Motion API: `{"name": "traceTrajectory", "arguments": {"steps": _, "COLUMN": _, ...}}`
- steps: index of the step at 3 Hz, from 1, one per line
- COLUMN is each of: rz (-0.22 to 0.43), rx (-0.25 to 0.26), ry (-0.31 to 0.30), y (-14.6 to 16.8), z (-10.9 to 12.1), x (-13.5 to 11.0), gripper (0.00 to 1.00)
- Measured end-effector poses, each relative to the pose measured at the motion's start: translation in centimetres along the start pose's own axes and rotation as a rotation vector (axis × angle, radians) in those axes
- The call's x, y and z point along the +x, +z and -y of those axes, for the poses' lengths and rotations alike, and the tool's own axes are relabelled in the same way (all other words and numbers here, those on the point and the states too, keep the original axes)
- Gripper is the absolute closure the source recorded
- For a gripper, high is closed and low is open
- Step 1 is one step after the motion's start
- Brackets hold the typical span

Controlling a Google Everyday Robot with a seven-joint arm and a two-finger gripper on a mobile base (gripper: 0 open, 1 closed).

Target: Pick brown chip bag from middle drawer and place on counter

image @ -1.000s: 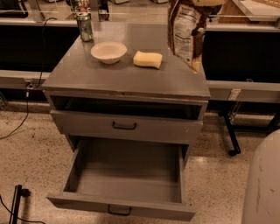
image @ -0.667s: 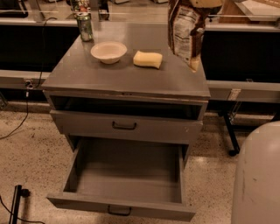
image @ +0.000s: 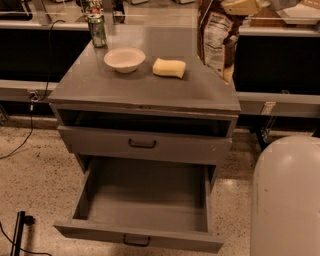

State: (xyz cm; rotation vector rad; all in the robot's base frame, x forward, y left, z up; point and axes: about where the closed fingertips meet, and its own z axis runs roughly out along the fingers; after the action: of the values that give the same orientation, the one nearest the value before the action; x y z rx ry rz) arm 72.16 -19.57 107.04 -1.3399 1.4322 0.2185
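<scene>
**Bag at right edge: drop risk**

The gripper [image: 240, 6] sits at the rear right corner of the counter [image: 125, 85], clamped on the top of the brown chip bag [image: 215, 40]. We see the bag's bottom overhanging the right edge. Released here, it likely tips off. The middle drawer [image: 145, 200] is open and empty.

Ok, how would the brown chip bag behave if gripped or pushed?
Probably floppy: the brown chip bag looks crumpled, so it should dent under the pincer at its top. Likely light for its size, being thin foil. Standing tall at the counter edge, it may tip if nudged.
</scene>
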Motion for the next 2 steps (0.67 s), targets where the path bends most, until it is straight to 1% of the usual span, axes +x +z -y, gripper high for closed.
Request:
{"name": "traceTrajectory", "arguments": {"steps": 1, "rz": -0.044, "rx": -0.027, "ry": -0.024, "y": 2.4, "z": -0.3, "x": 1.4, "gripper": 1.00}}
{"name": "traceTrajectory", "arguments": {"steps": 2, "rz": -0.152, "rx": -0.038, "ry": 0.003, "y": 5.0, "z": -0.2, "x": 3.8, "gripper": 1.00}}
